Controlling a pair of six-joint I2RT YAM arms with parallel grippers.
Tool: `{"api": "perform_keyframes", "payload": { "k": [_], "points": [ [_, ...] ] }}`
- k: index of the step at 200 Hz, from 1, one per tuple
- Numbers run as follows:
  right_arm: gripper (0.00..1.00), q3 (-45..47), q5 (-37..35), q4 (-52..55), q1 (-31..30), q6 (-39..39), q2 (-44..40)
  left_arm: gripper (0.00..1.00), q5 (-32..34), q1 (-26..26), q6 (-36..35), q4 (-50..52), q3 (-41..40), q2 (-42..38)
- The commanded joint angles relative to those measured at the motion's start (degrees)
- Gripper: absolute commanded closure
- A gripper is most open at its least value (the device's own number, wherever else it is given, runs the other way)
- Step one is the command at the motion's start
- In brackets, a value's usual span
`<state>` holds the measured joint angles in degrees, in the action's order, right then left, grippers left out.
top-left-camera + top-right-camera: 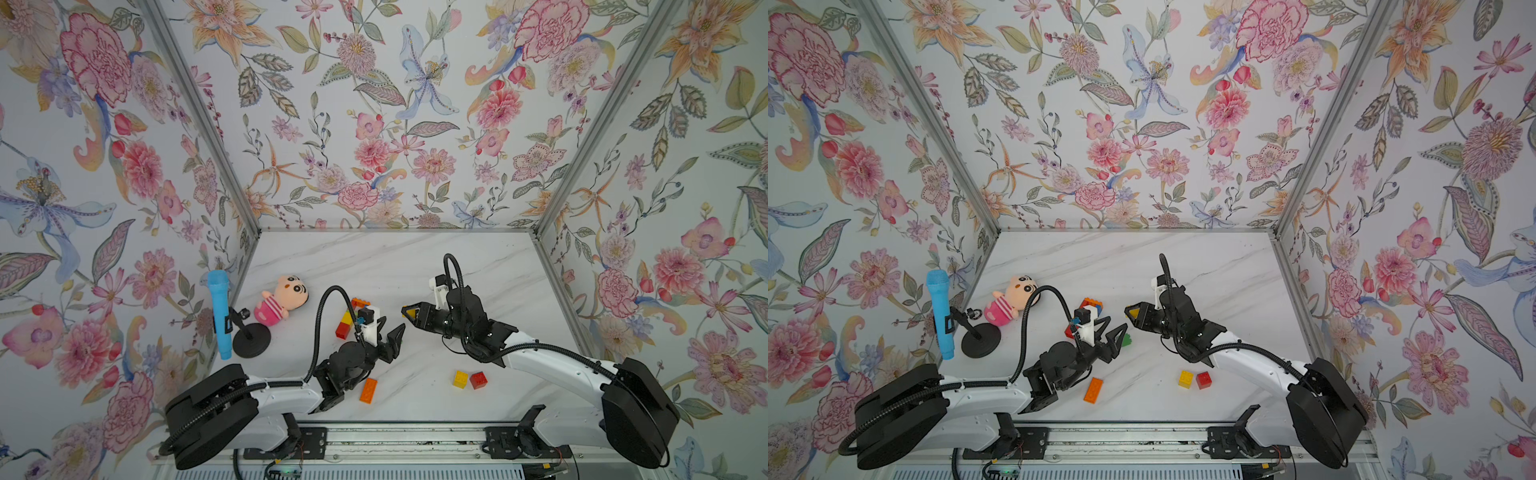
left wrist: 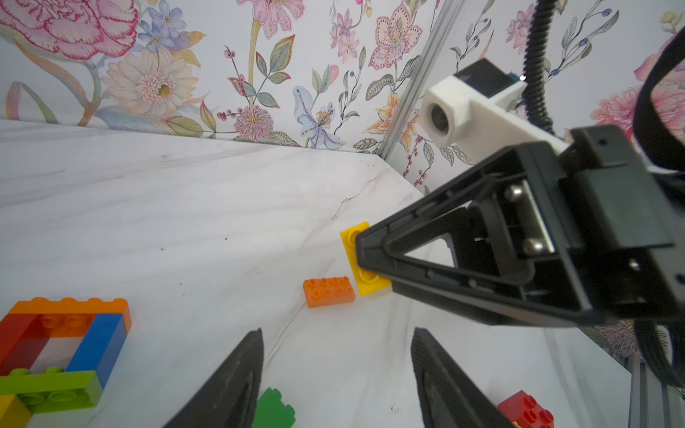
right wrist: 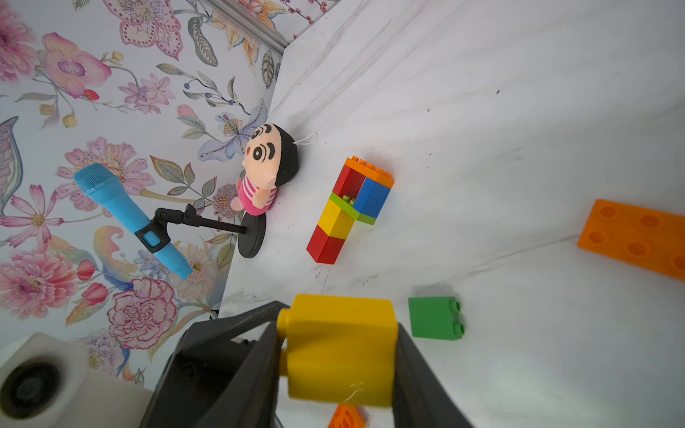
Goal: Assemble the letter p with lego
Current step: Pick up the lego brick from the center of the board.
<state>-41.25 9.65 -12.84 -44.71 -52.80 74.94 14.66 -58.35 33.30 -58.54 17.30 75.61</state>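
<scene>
The lego letter (image 3: 348,207) lies flat on the marble table: an orange, red, blue and green loop with a yellow and a red brick as its stem. In a top view the left wrist camera partly hides the letter (image 1: 345,322). My left gripper (image 2: 337,370) is open just right of it and holds nothing. A green brick (image 2: 274,409) lies on the table below the left gripper. My right gripper (image 3: 339,326) is shut on a yellow brick (image 3: 339,352), held above the table opposite the left gripper (image 1: 394,325).
Loose bricks lie near the front: an orange one (image 1: 368,390), a yellow one (image 1: 460,379) and a red one (image 1: 478,380). Another orange brick (image 2: 328,291) lies under the right gripper. A plush doll (image 1: 282,301) and a blue microphone (image 1: 219,313) on its stand are at the left wall.
</scene>
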Motion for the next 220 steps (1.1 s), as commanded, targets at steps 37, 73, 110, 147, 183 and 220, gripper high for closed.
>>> {"api": "perform_keyframes", "payload": {
  "k": [37,73,110,147,183,220],
  "points": [
    [0.59,4.05,-4.73,-9.49,-1.84,-9.67,-3.04,0.42,3.46,-1.35,-3.73,-12.12,2.94,6.09],
    [0.6,4.99,-4.55,-11.4,-2.57,-10.93,-3.25,0.46,3.0,-1.38,-5.42,-14.15,5.88,9.49],
    [0.61,6.69,-5.39,-14.28,-3.11,-10.37,-4.42,0.51,3.61,-0.9,-4.62,-17.15,5.82,10.92],
    [0.63,8.21,-4.82,-18.11,-3.66,-9.78,-3.98,0.59,0.27,0.03,-4.82,-18.76,6.69,11.54],
    [0.64,8.38,-4.12,-20.32,-4.64,-9.27,-3.7,0.69,-2.12,0.91,-3.94,-23.11,5.93,12.45],
    [0.66,8.97,-4.11,-21.7,-5.41,-9.47,-3.41,0.74,-1.56,1.3,-4.2,-24.28,5.51,12.24]
  ]
}}
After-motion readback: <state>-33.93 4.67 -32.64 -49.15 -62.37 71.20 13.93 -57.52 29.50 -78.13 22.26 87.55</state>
